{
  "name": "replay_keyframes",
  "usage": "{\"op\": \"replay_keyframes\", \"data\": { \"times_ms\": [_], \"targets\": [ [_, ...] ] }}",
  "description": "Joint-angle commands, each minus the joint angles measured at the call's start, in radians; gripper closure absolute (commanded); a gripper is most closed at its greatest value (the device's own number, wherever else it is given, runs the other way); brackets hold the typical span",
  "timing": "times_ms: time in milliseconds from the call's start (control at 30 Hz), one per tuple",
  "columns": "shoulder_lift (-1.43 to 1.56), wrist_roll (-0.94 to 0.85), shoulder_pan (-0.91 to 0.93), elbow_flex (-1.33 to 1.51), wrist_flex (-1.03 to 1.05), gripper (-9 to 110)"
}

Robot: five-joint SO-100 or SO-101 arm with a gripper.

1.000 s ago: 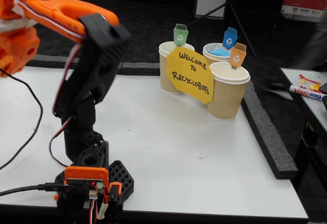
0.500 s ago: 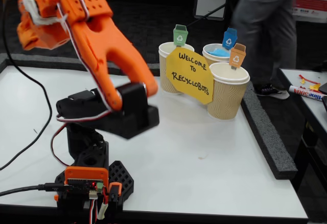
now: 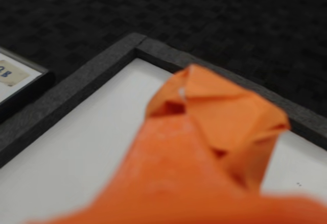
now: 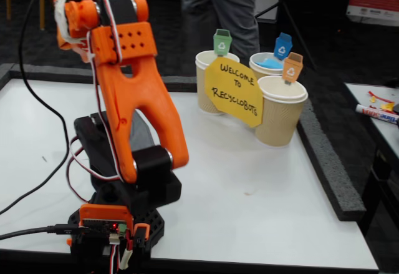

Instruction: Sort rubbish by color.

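Blurred orange fingers [image 3: 225,147] clasp the crumpled orange paper wad [image 3: 230,117] above the white counter [image 3: 76,147]. In the fixed view they are hidden behind the orange arm [image 4: 134,93], which has swung upright since half a second ago.

Arm [image 4: 134,99] more upright (bystander nearer)

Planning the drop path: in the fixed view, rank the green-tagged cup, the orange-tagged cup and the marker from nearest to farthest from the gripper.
Gripper, upper left, holding the orange wad:
1. Green-tagged cup, leftmost.
2. Orange-tagged cup, front right of cluster.
3. Marker, far right, neighbouring table.
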Motion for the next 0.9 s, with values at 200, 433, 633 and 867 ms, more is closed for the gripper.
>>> {"op": "replay_keyframes", "data": {
  "times_ms": [200, 433, 633, 867],
  "targets": [
    [0.055, -0.021, 0.098, -0.043, 0.003, 101],
    [0.054, -0.021, 0.221, -0.052, -0.023, 101],
    [0.052, -0.021, 0.39, -0.012, -0.071, 101],
    [0.043, -0.021, 0.617, 0.011, -0.089, 101]
  ]
}}
